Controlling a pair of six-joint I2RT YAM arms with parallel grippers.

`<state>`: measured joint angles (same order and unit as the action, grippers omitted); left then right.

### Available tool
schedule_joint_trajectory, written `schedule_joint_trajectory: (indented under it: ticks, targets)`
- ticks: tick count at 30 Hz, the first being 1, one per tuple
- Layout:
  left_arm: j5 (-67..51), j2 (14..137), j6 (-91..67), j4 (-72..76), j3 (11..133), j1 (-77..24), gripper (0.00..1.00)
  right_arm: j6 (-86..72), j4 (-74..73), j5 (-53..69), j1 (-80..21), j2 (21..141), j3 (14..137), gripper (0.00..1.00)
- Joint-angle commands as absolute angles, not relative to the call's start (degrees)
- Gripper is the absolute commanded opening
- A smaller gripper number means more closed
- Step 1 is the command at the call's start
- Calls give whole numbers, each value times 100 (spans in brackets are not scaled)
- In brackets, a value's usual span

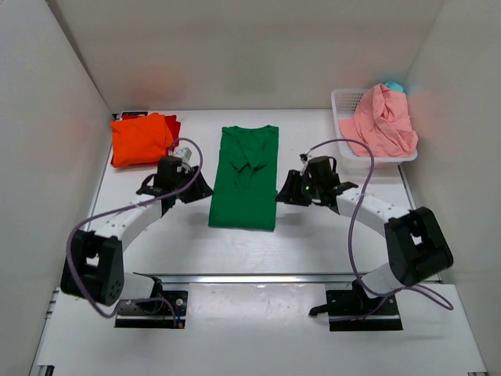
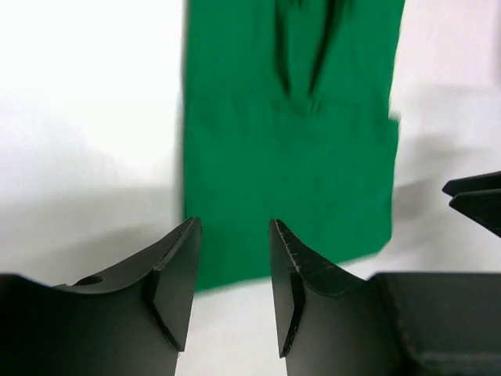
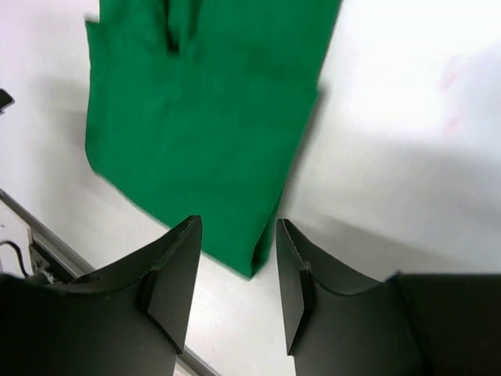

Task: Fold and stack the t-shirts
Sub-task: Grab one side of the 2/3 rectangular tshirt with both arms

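green shirt: a dark green soft cloth t-shirt (image 1: pixel 245 176), folded into a long narrow strip, lies flat in the middle of the white surface (image 1: pixel 235 254).
around it: a bright orange folded t-shirt (image 1: pixel 141 139) sits at the far left on a red t-shirt (image 1: pixel 174 125), whose edge shows at its right. a salmon pink t-shirt (image 1: pixel 382 121) is bunched in a white plastic lattice basket (image 1: pixel 342 100) at the far right. all are well apart from the strip.
axis: the strip's long side runs near to far, its near end leaning slightly left. the neck is at the far end.
left claw (image 2: pixel 233 235): just beside the strip's left edge, fingers spread, empty.
right claw (image 3: pixel 237 227): just beside the right edge, fingers spread, empty.
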<state>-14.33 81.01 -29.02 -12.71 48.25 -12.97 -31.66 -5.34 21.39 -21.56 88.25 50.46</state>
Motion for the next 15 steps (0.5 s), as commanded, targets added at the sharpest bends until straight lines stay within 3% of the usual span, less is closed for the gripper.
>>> schedule_joint_trajectory:
  ticks: [1,7,15]
  targets:
    - [-977,7367,-3119,-1257,3974,-1747,51,-3690,-133,1461,-2687,8157,4293,41]
    - [235,6453,-4006,-748,2699,-2601,53,-4755,526,616,-3550,7603,3060,43]
    - [439,6591,-4298,182,2224,-2584,55,-5080,1002,764,-3727,8217,3014,46]
